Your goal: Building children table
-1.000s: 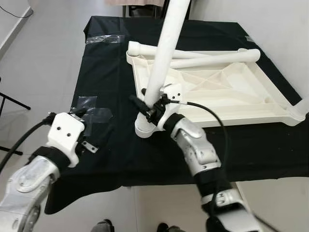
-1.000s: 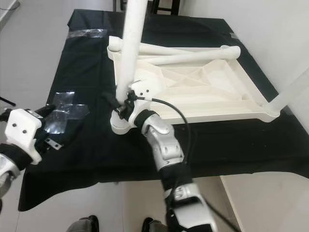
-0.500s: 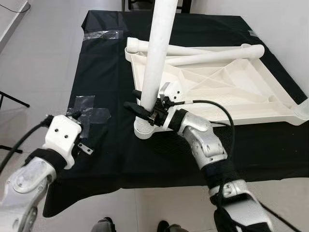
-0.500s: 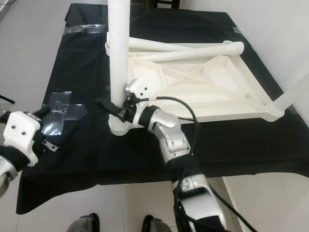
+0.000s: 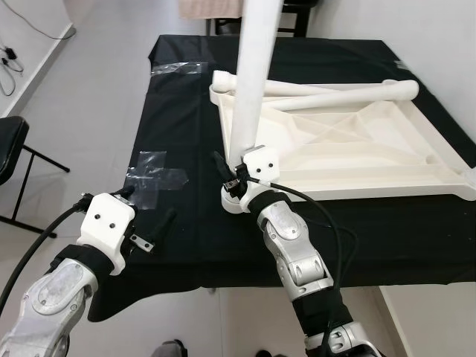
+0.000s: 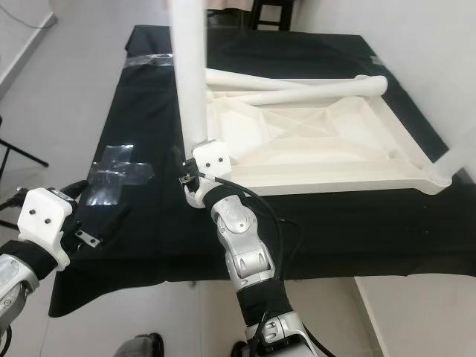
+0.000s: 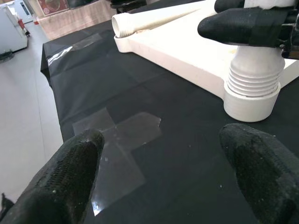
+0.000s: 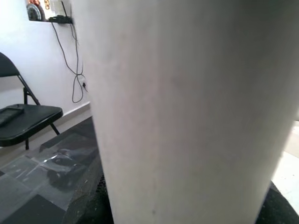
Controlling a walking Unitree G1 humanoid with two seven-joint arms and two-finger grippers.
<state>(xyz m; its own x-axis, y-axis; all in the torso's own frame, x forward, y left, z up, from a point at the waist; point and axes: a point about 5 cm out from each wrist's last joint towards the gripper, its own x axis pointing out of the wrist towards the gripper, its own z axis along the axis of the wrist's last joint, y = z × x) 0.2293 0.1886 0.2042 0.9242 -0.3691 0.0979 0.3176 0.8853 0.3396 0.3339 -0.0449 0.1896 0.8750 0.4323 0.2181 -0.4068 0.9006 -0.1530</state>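
Note:
An upturned white plastic tabletop (image 5: 349,141) lies on the black-clothed table (image 5: 186,104). One white leg (image 5: 251,82) stands upright in the socket (image 5: 236,201) at the tabletop's near-left corner, its threaded end (image 7: 252,86) seated in it. My right gripper (image 5: 232,178) is shut on this leg just above the socket; the leg's white side (image 8: 187,112) is close up in the right wrist view. My left gripper (image 5: 145,210) hovers open over the cloth to the left of the socket, fingertips (image 7: 77,170) wide apart.
Two loose white legs (image 5: 335,91) lie across the tabletop's far edge. Another leg (image 6: 455,158) stands at the right corner. Clear tape (image 5: 158,168) is stuck to the cloth by my left gripper. A black folding chair (image 5: 11,141) stands on the floor to the left.
The leg has gone from leaning right to standing upright in its socket. My right gripper has turned a little, still holding the leg. The camera has shifted.

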